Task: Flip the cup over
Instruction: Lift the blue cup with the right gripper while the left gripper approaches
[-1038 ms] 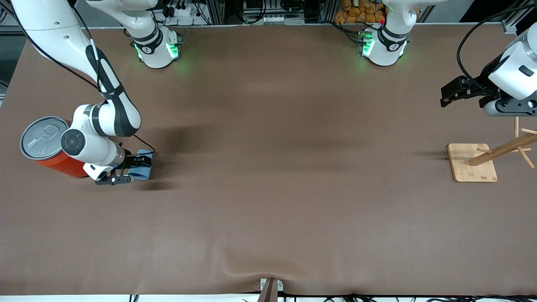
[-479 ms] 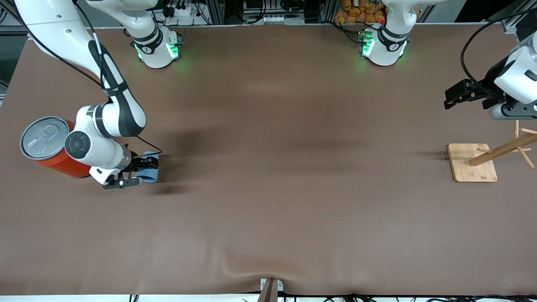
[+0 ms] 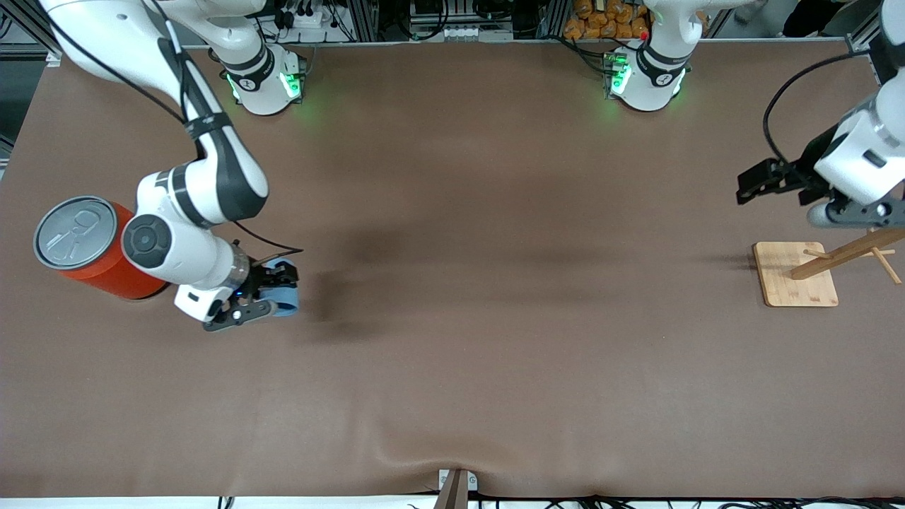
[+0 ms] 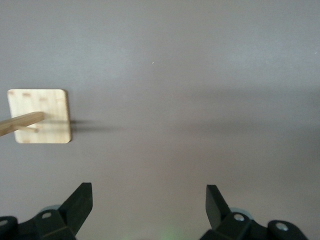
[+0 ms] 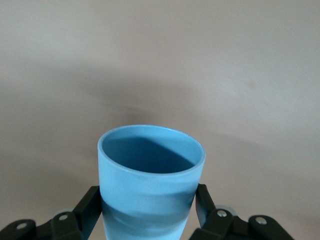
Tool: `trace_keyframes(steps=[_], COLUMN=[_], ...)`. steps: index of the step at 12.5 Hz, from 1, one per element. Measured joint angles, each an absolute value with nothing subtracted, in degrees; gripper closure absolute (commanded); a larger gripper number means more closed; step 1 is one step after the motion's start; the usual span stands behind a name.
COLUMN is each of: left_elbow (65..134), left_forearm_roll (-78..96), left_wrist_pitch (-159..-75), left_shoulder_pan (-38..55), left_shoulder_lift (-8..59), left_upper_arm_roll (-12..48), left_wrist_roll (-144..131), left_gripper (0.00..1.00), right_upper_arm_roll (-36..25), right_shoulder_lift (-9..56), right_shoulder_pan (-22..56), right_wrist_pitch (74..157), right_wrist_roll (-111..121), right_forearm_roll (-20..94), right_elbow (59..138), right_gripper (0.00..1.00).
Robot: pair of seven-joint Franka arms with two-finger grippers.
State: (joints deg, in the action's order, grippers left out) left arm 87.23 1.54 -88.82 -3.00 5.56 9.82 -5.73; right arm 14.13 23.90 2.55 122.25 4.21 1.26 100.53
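Note:
The small light blue cup (image 3: pixel 288 304) is clamped between the black fingers (image 5: pixel 204 202) of my right gripper (image 3: pixel 272 291), which is shut on its wall. The cup is over the table beside the red-orange can (image 3: pixel 106 272), toward the right arm's end. In the right wrist view the cup (image 5: pixel 150 185) shows its darker blue inside, with its mouth turned toward the wrist camera. My left gripper (image 3: pixel 751 185) hangs open and holds nothing, above the table next to the wooden stand (image 3: pixel 795 283). The left wrist view shows the left gripper (image 4: pixel 149 197) over bare brown cloth.
The can has a grey pull-tab lid (image 3: pixel 74 232) and stands close to the right arm's wrist. The wooden stand's square base (image 4: pixel 42 116) carries a slanted peg rod (image 3: pixel 848 251) at the left arm's end. A brown cloth (image 3: pixel 495 283) covers the table.
My right gripper has carried the cup away from the can toward the table's middle, and its shadow now lies farther from it. The left gripper has shifted slightly above the wooden stand.

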Motion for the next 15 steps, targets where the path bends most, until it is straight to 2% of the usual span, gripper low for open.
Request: trace_keyframes(steps=[4,6,10,12,15], left_elbow=[87.28,87.29,87.33,87.34,87.27], left_forearm_roll=[10.42,16.69,29.29,31.98,36.26], left_wrist_pitch=[-89.64,-91.01,-91.95,-91.96,-92.64], left_shoulder_pan=[-2.96,-3.1,-6.58,-7.35,-7.23], left_shoulder_lift=[10.36,13.24,19.32,22.42,26.92], left_upper_arm_roll=[10.02,9.97,9.56,9.56,9.74], left_wrist_roll=[-6.46,-8.06,-3.8,0.97,4.96], left_gripper=[0.0,0.0,0.0,0.0,0.0], right_upper_arm_roll=[16.69,16.84,16.95,16.88,16.87], right_shoulder_lift=[24.5,25.51,31.22,34.14,36.54], right_shoulder_pan=[8.84,13.13,24.7,28.1,31.7], right_wrist_pitch=[120.66,120.64,120.66,120.7,120.7], right_wrist_roll=[6.93,11.41,16.49,22.41,27.81], right_forearm_roll=[0.5,-3.62,-15.35,-20.97,-23.61], right_elbow=[96.35,94.25,87.9,86.82,86.36], right_gripper=[0.84,0.84,0.84,0.84,0.84])
